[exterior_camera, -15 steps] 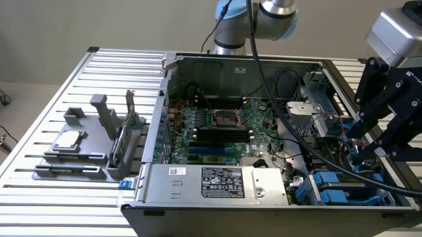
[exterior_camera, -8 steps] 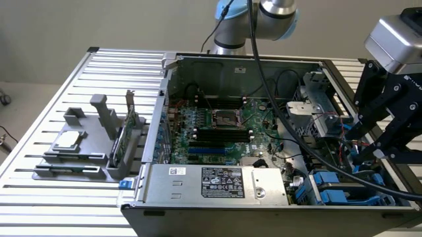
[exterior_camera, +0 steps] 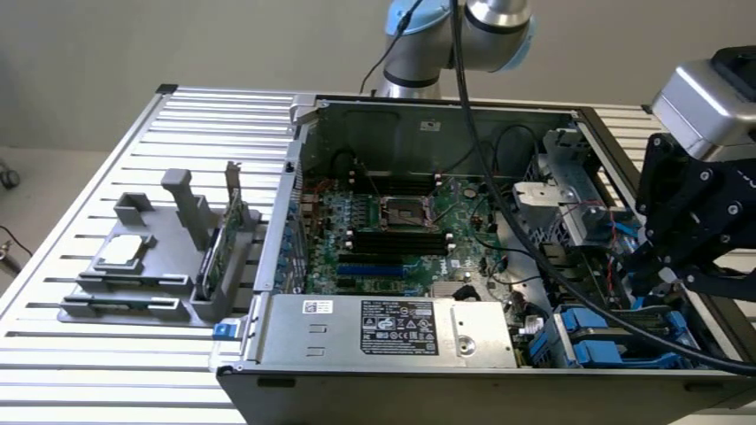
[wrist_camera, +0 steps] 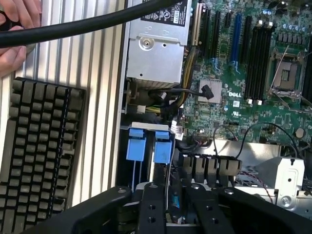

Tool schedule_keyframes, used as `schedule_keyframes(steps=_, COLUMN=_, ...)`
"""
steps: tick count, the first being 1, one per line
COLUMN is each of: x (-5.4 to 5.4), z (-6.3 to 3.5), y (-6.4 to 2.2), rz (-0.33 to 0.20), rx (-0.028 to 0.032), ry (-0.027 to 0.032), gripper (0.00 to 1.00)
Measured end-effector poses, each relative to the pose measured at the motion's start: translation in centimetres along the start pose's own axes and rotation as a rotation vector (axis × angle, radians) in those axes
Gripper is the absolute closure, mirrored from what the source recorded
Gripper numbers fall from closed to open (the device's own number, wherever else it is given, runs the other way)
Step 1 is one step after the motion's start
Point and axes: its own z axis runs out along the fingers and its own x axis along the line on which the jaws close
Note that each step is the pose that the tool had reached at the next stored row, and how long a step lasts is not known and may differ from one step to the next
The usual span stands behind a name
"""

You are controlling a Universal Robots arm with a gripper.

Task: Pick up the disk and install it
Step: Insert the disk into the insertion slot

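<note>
The slatted bench (exterior_camera: pixel 119 159) carries an open case (exterior_camera: pixel 413 133) with its board (exterior_camera: pixel 402 230) bare and the power supply (exterior_camera: pixel 390 328) along the near side. The black tool (exterior_camera: pixel 667 274) (wrist_camera: pixel 173 214) hangs low over the drive bay at the case's near corner on the exterior view's right. It is slightly open and closing, but I cannot tell whether it has hold of anything.

The disk (exterior_camera: pixel 587 329) (wrist_camera: pixel 162 148) seems to stand on edge in that bay in its blue rails, just under the tool and beside a second blue carrier (wrist_camera: pixel 136 146).

The main risks, as I judge them:
- **Jamming:** a slightly tilted disk could bind against the bay guides.
- **Snagging:** the thick cable (exterior_camera: pixel 626 320) (wrist_camera: pixel 97 22) trails across the case and could catch on parts.
- **The person's hand:** a hand (wrist_camera: pixel 17 29) is near the keyboard (wrist_camera: pixel 39 146), close to the arm's reach.
</note>
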Motion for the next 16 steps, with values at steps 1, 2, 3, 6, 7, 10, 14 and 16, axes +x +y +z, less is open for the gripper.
schedule_keyframes(steps=1, x=0.02, z=0.17, y=-0.07, rz=-0.003, rx=-0.0003, ry=0.0000, gripper=0.82)
schedule_keyframes(steps=2, x=0.04, z=0.35, y=-0.12, rz=-0.007, rx=-0.0005, ry=0.0000, gripper=0.88)
schedule_keyframes(steps=3, x=0.07, z=0.53, y=-0.17, rz=-0.010, rx=-0.0008, ry=0.0001, gripper=0.89)
schedule_keyframes(steps=6, x=0.12, z=1.04, y=-0.28, rz=-0.019, rx=-0.0013, ry=0.0002, gripper=0.89)
schedule_keyframes(steps=7, x=0.12, z=1.12, y=-0.28, rz=-0.020, rx=-0.0015, ry=0.0004, gripper=0.89)
schedule_keyframes(steps=10, x=0.12, z=1.13, y=-0.30, rz=-0.021, rx=-0.0016, ry=0.0005, gripper=0.89)
schedule_keyframes(steps=14, x=0.13, z=1.15, y=-0.29, rz=-0.021, rx=-0.0016, ry=0.0002, gripper=0.89)
schedule_keyframes(steps=16, x=0.13, z=1.17, y=-0.30, rz=-0.021, rx=-0.0018, ry=0.0013, gripper=0.89)
